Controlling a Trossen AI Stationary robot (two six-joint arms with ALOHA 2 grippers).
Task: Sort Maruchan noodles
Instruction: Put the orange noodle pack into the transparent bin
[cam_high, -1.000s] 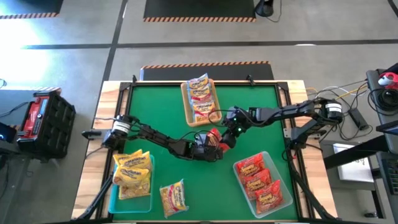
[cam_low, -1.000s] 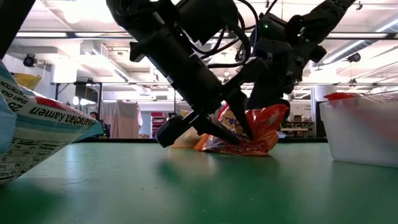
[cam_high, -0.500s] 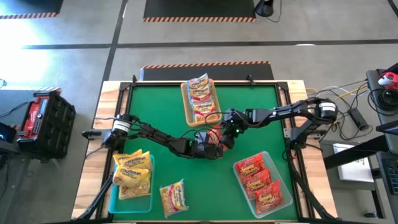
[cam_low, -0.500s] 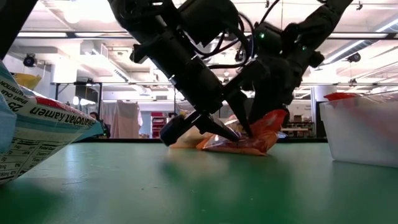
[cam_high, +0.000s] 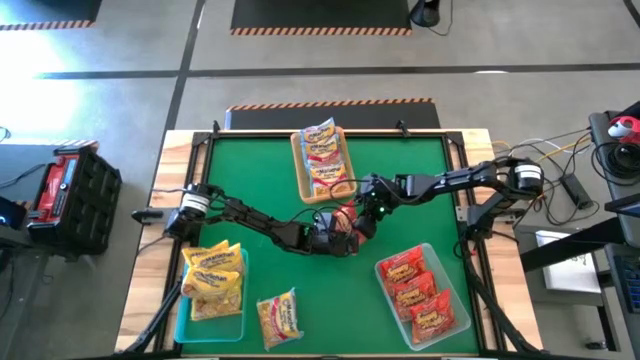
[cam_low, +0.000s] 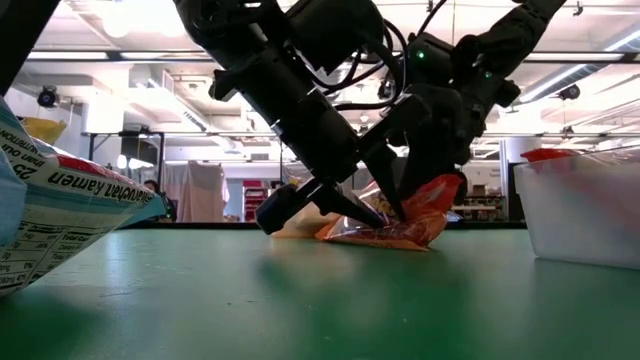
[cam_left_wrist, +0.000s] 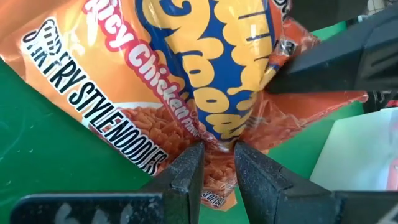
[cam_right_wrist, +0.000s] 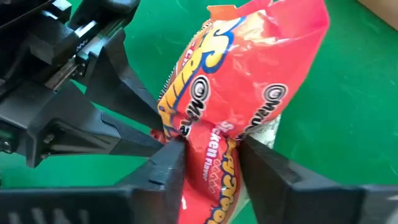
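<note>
A red Maruchan noodles packet (cam_high: 346, 214) stands crumpled on the green table (cam_high: 260, 170) at its middle, with both grippers at it. My left gripper (cam_high: 335, 233) reaches in from the table's left and is shut on the packet's low end. My right gripper (cam_high: 362, 217) comes from the right and is closing on its upper part. In the low view, the packet (cam_low: 425, 212) rests on the table by its bottom edge. My left gripper pinches the packet's lower end (cam_left_wrist: 215, 148) between its two fingers (cam_left_wrist: 188, 171). It slants down from the table's left. That end lies at the table top, and the rest of the packet rises beyond the fingers. My right gripper has the packet's bunched upper part (cam_right_wrist: 210, 155) between its two fingers (cam_right_wrist: 169, 163), one on each face. It slants down from the table's right. The packet stands tilted, its bottom edge (cam_low: 385, 240) on the table.
A tan tray (cam_high: 297, 160) at the far middle holds silvery-white packets. A teal tray (cam_high: 180, 322) at the near left holds yellow packets, and one loose packet (cam_high: 280, 318) lies beside it. A teal tray (cam_high: 452, 290) at the near right holds red packets.
My right gripper has eased a little down, over the red packet's upper part. The packet's top now stands slightly lower and more bunched. My left gripper and the packet's low end have kept still.
</note>
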